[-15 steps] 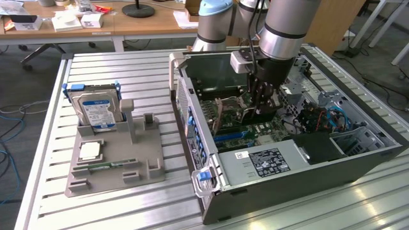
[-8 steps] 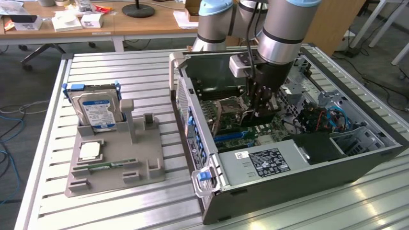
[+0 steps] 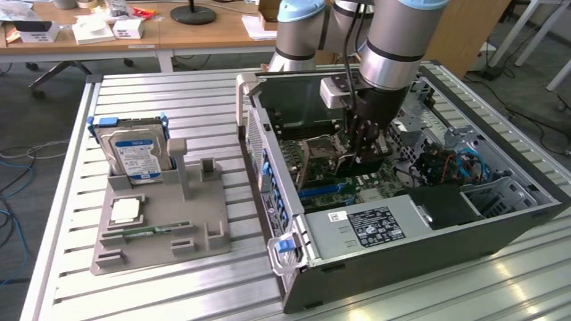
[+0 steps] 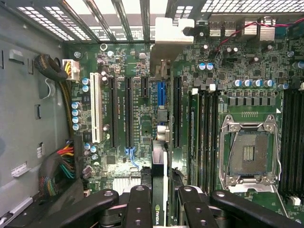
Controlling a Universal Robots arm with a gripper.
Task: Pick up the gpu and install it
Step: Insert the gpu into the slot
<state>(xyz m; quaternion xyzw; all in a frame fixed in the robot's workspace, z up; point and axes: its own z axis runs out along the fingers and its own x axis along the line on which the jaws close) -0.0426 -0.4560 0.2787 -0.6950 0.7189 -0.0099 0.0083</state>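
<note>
Pincer (image 4: 163, 202) clamped on the gpu (image 4: 160, 173), card edge-on over the motherboard (image 4: 142, 126), seemingly above the blue slot (image 4: 160, 92), exterior view adds the open computer case (image 3: 410, 234) on the desk (image 3: 178, 100), hard drive (image 3: 134, 155) well apart

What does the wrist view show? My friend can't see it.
Black jaws hold the gpu edge-on over a green motherboard inside a grey computer case. Its silvery end bracket reaches toward the case's slotted wall, and an empty processor socket lies nearby.
</note>
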